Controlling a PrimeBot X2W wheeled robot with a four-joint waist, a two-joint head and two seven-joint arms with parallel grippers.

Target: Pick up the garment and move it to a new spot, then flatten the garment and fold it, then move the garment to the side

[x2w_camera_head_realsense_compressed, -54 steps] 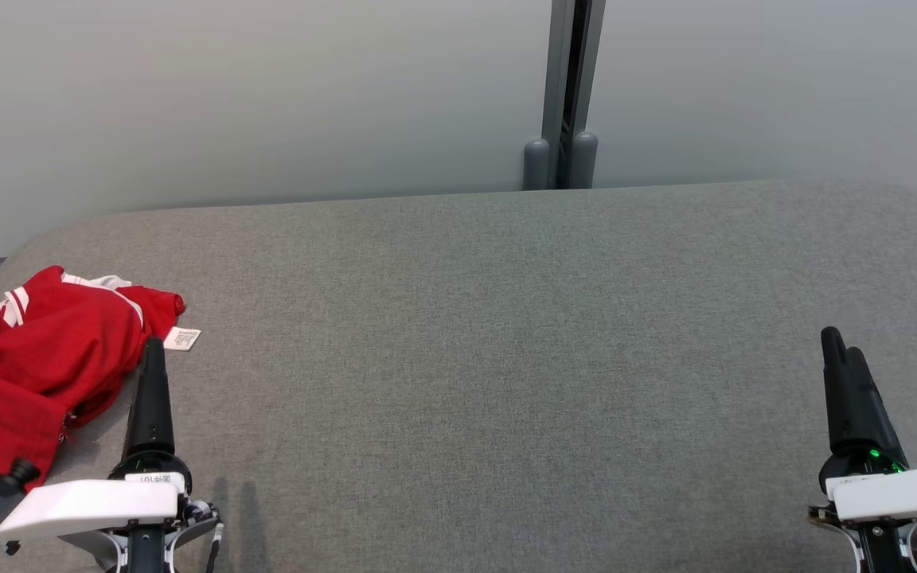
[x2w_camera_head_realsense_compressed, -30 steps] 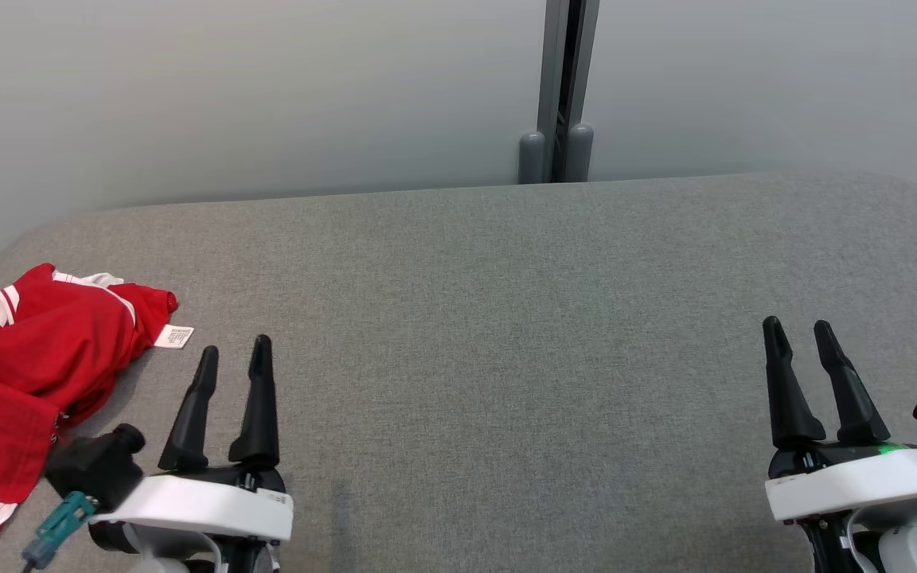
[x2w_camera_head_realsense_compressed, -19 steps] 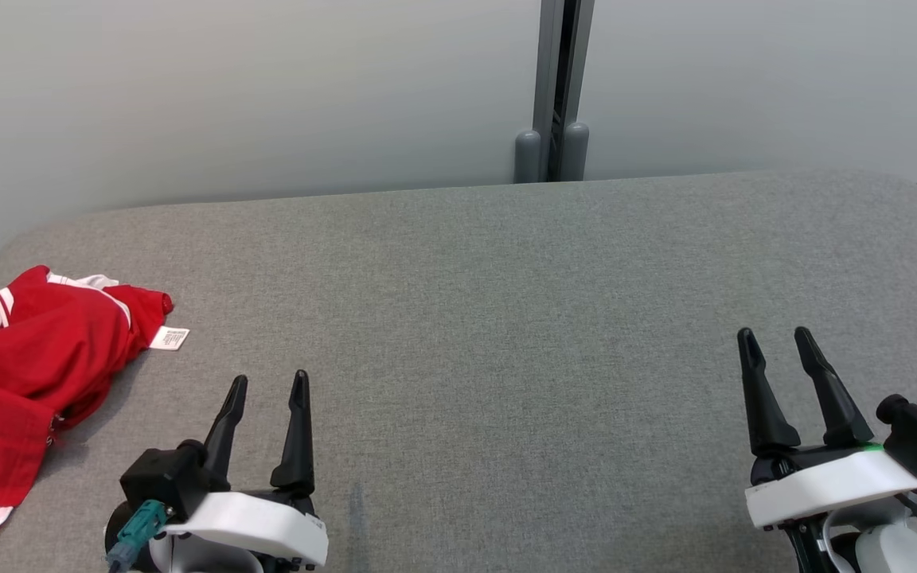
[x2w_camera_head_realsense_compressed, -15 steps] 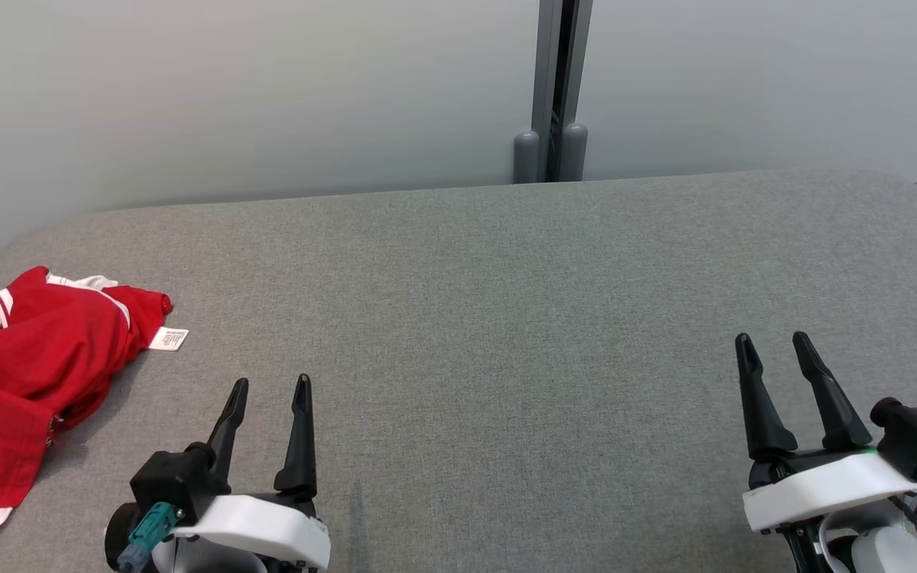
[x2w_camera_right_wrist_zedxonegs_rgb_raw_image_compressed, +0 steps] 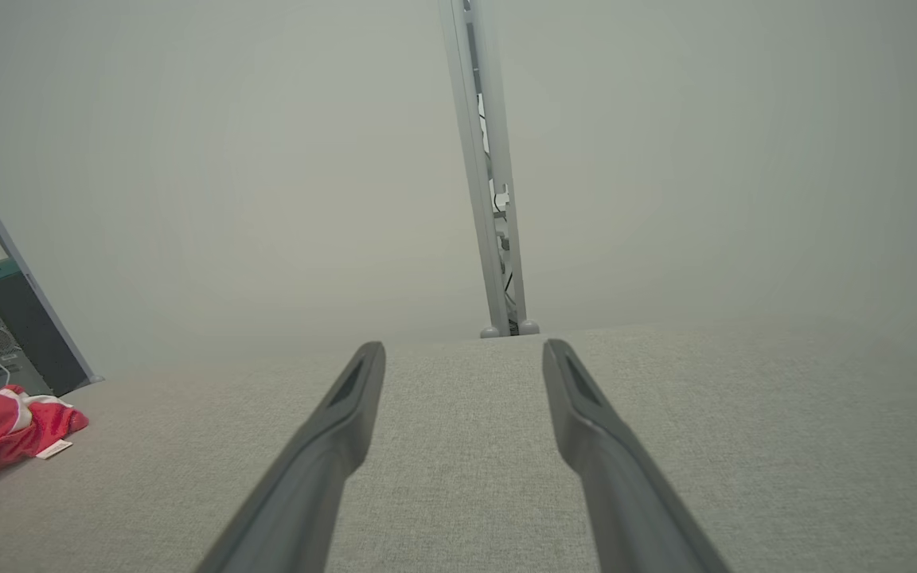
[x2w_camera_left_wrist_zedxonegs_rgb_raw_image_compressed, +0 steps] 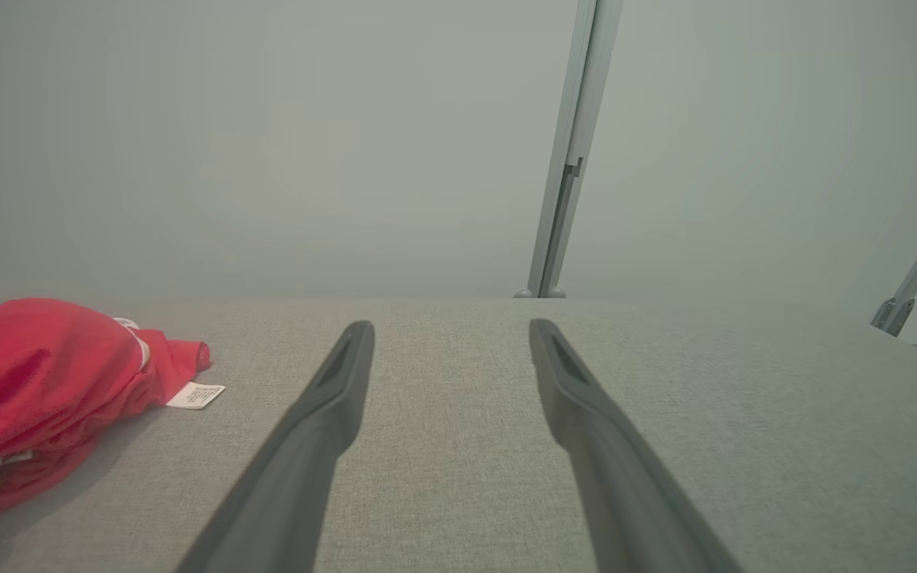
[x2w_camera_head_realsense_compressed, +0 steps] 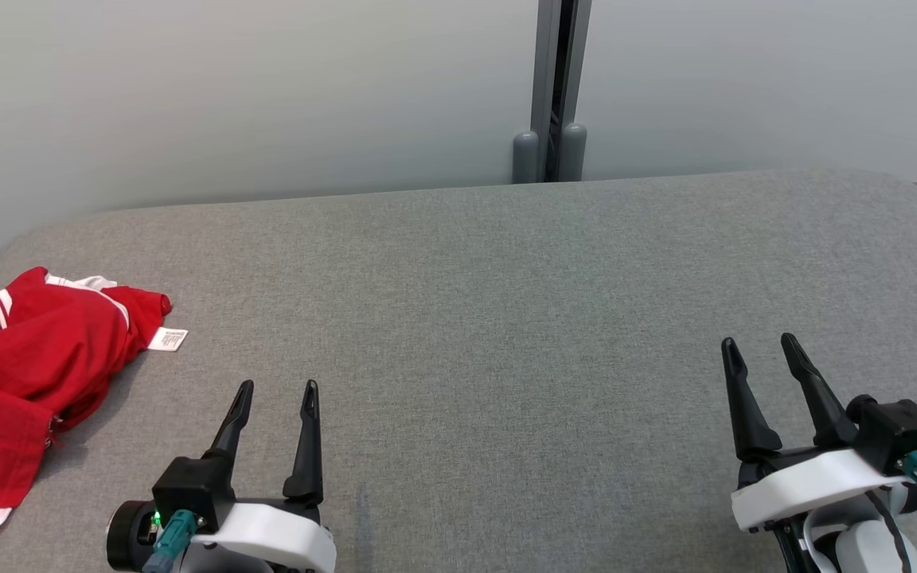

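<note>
Garment (x2w_camera_head_realsense_compressed: 29, 374) left of left tool (x2w_camera_head_realsense_compressed: 278, 385)

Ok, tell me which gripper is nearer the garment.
The left gripper: the garment lies just off its left side, while the right gripper sits far over at the opposite end.

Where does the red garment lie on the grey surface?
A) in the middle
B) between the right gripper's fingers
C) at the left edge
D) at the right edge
C: the red garment lies crumpled at the left edge of the grey surface, left of the open left gripper.
</note>
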